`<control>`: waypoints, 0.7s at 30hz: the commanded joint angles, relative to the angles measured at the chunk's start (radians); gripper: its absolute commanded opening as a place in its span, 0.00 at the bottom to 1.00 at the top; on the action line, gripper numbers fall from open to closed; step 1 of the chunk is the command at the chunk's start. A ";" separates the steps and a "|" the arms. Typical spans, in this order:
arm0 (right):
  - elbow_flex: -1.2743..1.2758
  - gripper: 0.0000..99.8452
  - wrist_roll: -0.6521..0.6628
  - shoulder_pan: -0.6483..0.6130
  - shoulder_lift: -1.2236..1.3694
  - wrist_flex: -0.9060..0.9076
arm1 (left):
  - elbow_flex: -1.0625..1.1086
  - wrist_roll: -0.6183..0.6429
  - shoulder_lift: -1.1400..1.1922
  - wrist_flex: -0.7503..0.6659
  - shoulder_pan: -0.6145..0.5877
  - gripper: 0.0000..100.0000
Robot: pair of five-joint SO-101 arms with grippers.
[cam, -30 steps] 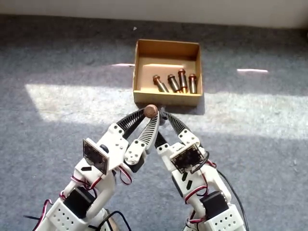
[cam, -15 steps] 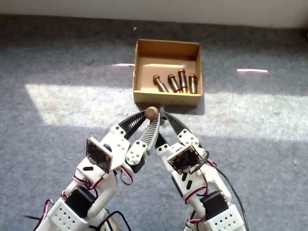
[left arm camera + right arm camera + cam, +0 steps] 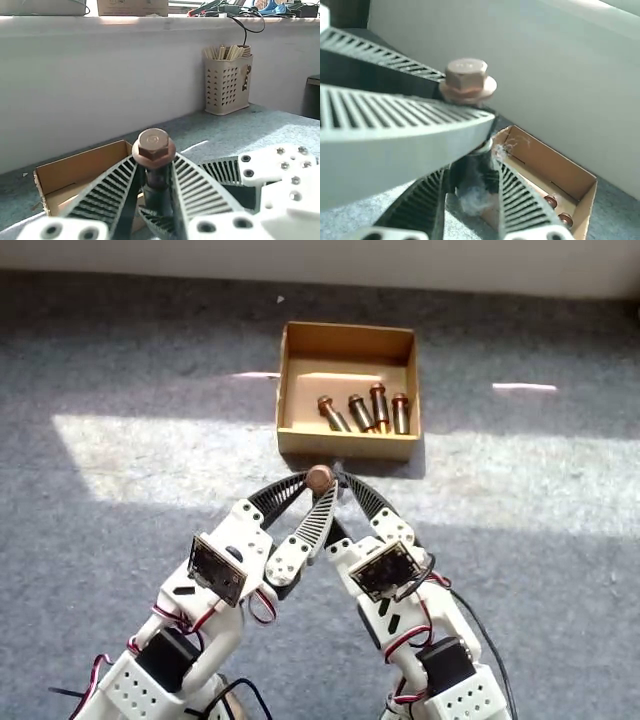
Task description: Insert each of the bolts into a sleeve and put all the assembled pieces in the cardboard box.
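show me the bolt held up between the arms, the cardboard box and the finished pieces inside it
bolt [image 3: 319, 478]: high view, on its hexagonal head.
cardboard box [image 3: 345, 447]: high view, on the outer face of its near wall.
finished pieces [image 3: 401, 413]: high view, on the body of the rightmost of four.

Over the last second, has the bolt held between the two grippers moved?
Yes, slightly. In the high view the bolt has drawn back from the front wall of the cardboard box, which has stayed put, and has shifted a little to the right.
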 commanded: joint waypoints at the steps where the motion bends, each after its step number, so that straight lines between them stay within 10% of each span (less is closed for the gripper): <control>1: 0.142 0.01 0.003 0.025 -0.015 -0.012 | -0.013 -0.017 -0.002 0.068 0.007 0.19; 21: 0.142 0.01 0.002 0.097 -0.015 -0.005 | -0.041 -0.018 -0.013 0.078 -0.039 0.17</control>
